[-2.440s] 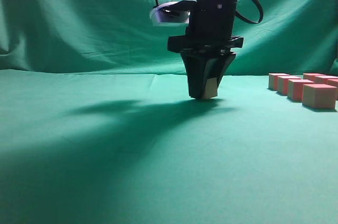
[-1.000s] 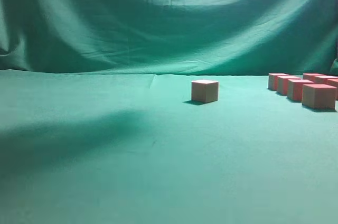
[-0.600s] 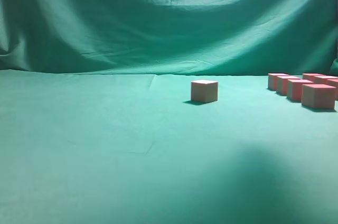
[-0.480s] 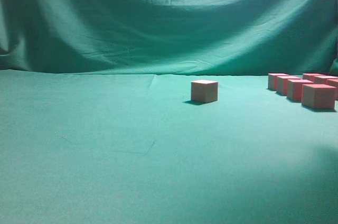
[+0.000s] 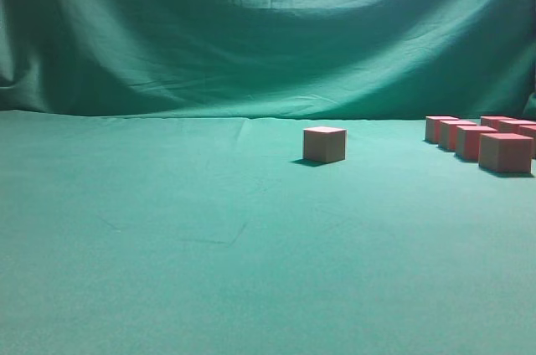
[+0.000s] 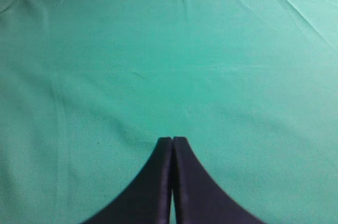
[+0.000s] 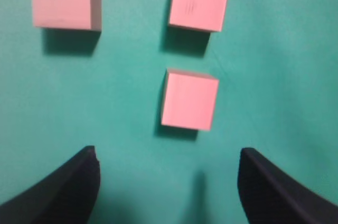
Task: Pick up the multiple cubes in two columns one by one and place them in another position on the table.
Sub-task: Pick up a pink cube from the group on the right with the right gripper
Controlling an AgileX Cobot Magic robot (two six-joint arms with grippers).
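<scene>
Right wrist view: the right pincer [image 7: 166,182] is held spread, empty, above a cube [image 7: 189,99], seemingly for picking. The left pincer [image 6: 172,145] is pressed together over bare table [image 6: 211,49].

Left pincer [image 6: 172,182]: its two dark fingers are pressing together at the bottom centre of the left wrist view, holding nothing. Right pincer [image 7: 166,182]: its fingers are standing wide apart in the lower corners of the right wrist view, empty.

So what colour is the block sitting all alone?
Tan sides, pinkish top: the lone block shows best in the exterior view.
</scene>
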